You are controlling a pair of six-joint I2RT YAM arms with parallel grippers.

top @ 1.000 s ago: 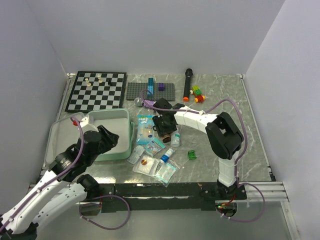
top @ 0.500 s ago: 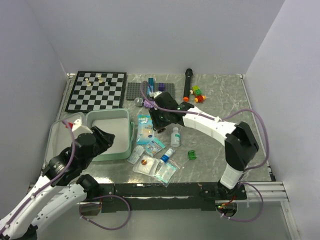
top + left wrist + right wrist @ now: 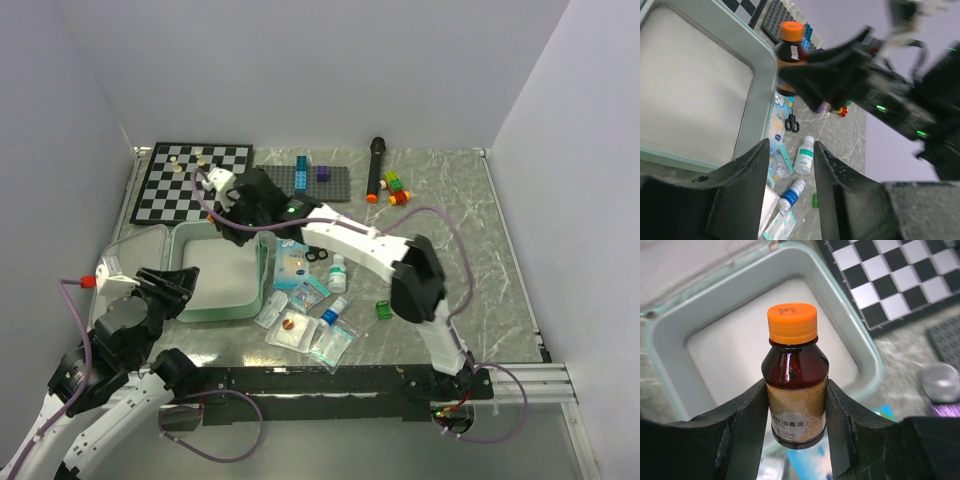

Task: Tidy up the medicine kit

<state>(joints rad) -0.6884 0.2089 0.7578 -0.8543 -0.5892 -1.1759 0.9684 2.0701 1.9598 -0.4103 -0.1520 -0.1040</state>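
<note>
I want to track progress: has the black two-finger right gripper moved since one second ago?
Yes. The right gripper went left and farther back, to the far edge of the mint-green zip case, nearer the black-and-white chessboard.

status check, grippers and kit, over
Right gripper shut on brown bottle, over medicine kit far edge. Left gripper open, empty, at its near side. Nothing blocking; sachets, small bottles loose on table beside it.

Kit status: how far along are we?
Done: the medicine kit lies open, and its tray looks bare. In hand: the right pincer clamps the brown bottle above the kit; the left pincer is open and empty at its near side. Left: white bottle, blue-capped bottle, scissors and sachets on the table.
</note>
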